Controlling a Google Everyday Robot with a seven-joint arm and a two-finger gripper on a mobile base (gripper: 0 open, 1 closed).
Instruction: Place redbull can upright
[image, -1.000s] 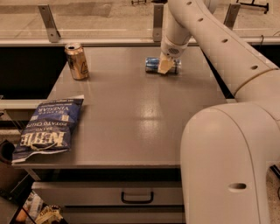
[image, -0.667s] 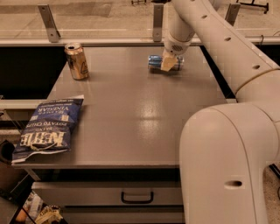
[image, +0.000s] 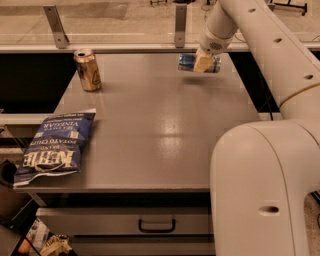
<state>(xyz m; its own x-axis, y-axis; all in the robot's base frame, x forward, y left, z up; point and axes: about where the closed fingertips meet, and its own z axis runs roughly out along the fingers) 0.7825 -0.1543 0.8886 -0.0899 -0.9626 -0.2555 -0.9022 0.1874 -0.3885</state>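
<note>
The redbull can (image: 189, 63) is a slim blue-and-silver can, held on its side in the air above the far right part of the grey table (image: 150, 125). My gripper (image: 203, 63) reaches down from the white arm and is shut on the can around its middle. The can's right end sticks out past the cream-coloured fingers (image: 204, 63). A faint shadow lies on the table under the can.
A wider gold can (image: 87, 69) stands upright at the far left of the table. A blue chip bag (image: 56, 142) lies flat at the front left edge. My white arm and body (image: 265, 175) fill the right side. A drawer handle (image: 156, 227) shows below the table front.
The gripper has lifted the redbull can off the table; it lay on the surface before and now hangs on its side above it.
</note>
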